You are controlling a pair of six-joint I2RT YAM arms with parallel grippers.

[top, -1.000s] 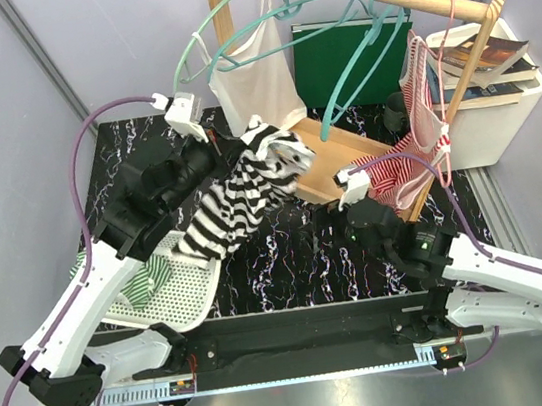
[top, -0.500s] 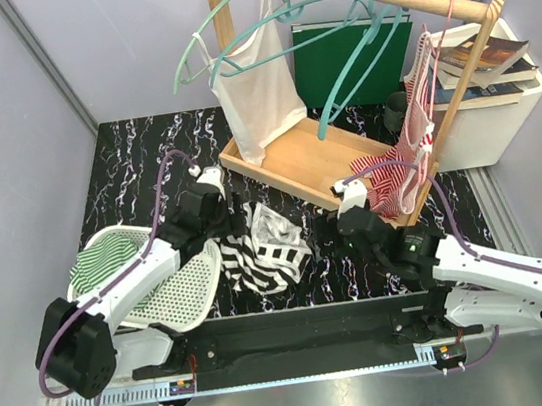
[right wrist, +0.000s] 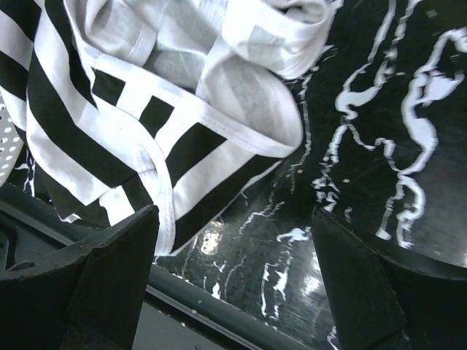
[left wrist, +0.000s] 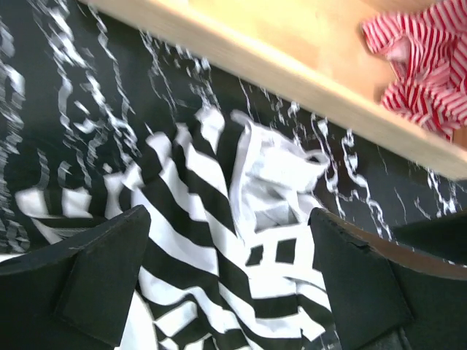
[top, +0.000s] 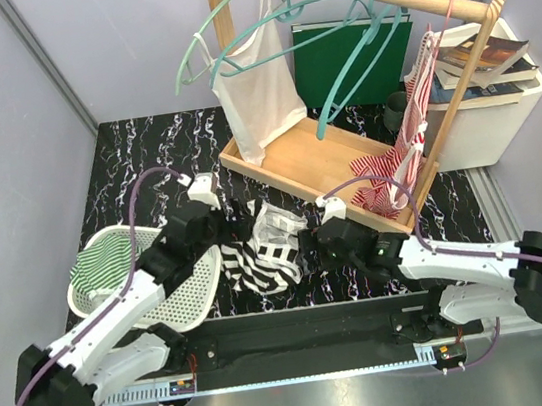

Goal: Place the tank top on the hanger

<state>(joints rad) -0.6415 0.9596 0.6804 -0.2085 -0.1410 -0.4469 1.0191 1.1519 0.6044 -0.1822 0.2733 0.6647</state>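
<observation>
Tank top (top: 265, 246): crumpled heap on the worktop (top: 142, 150) between my arms, unheld; left jaws and right jaws both wide and empty above it; I judge it best to pinch one shoulder strap each, spreading the neckline for the hanger (top: 361, 67)

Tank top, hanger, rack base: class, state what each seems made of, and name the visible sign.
Tank top: soft matte knit cloth, probably cotton; it crumples into folds and has sewn edge bands.
Hanger: likely plastic; thin, smooth, uniformly teal, with moulded curves.
Rack base: pale wood, apparently unpainted, with a faint sheen; warm-toned boards with raised edges.
</observation>
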